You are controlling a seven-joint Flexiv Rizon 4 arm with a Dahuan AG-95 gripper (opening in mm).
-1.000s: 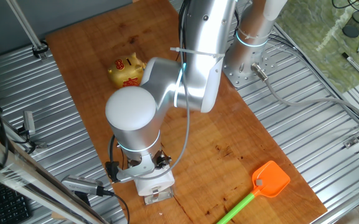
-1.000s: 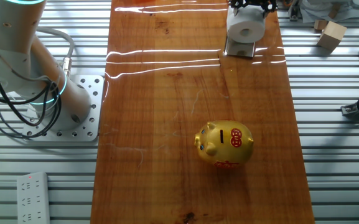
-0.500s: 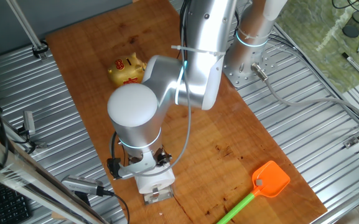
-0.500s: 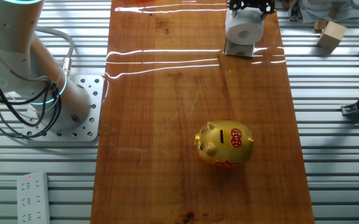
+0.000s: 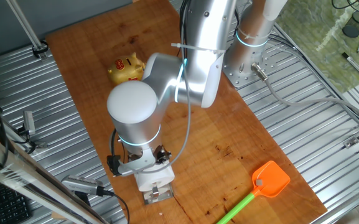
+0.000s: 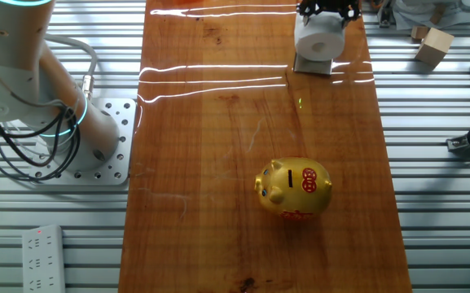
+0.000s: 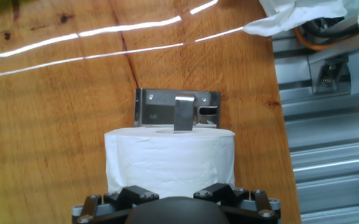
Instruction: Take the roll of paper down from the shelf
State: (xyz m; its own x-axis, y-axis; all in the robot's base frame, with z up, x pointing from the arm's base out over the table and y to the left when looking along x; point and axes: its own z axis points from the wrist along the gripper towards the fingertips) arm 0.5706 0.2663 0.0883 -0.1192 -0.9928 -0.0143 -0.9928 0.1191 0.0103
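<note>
The claw points down at the far end of the worktop, and in the hand view we see its dark finger mounts pressed against the near side of the roll of paper, one on each side of the roll's middle. We cannot see the fingertips themselves, so we cannot tell how wide the claw stands or whether it truly grips the roll; the roll sits right between the mounts and touches them.

Just beyond the claw lies the shelf, a silvery plate flat on the wood with a bent upright tab rising at its middle. From the hand view the roll covers the near edge of the plate, and the tab shows just past the roll's top rim. In the other fixed view the roll hangs directly under the claw, with the shelf showing below it.

The arm reaches out from its base, bends at a large rounded joint and drops the wrist almost straight down. In this fixed view the wrist hides most of the claw, the roll shows as a white block under it, and a bit of the shelf peeks out beneath.

Well away from the claw, toward the arm's base, a golden piggy bank stands on the wood. Off to the claw's side lies an orange toy shovel with a green handle.
</note>
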